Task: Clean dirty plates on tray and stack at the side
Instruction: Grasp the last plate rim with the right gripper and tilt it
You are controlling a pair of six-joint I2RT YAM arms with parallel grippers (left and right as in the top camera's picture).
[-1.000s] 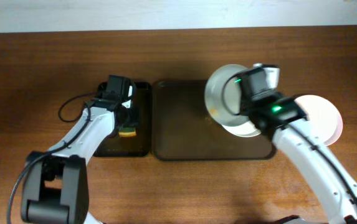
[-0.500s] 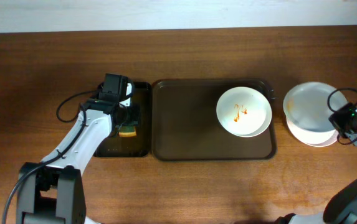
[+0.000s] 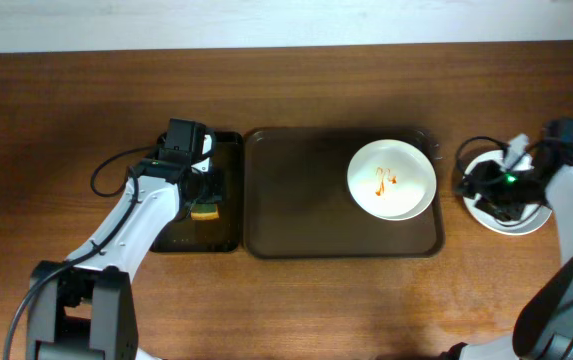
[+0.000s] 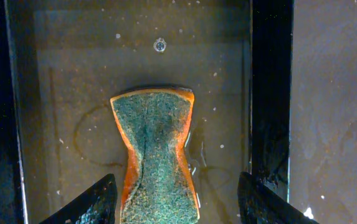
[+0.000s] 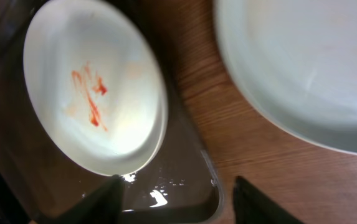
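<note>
The dark brown tray (image 3: 296, 190) holds one white plate (image 3: 391, 178) with orange-red sauce squiggles at its right end. On the table right of the tray lies a clean white plate (image 3: 514, 218), partly covered by my right arm. My right gripper (image 3: 474, 186) hangs open and empty over the gap between tray and clean plate. In the right wrist view the right gripper (image 5: 178, 202) frames the tray's corner (image 5: 190, 180), with the dirty plate (image 5: 97, 87) to the left and the clean plate (image 5: 303, 68) to the right. My left gripper (image 4: 175, 205) stands open astride a sponge (image 4: 155, 149), not touching it.
A narrow black tray (image 3: 171, 235) left of the brown tray holds the orange-and-green sponge (image 3: 204, 211) in a wet bottom. Bare wooden table (image 3: 46, 120) lies all round both trays.
My right gripper carried a plate from above the tray to the right side, let go of it there and opened. It now sits over that plate's left edge. The left arm stayed put.
</note>
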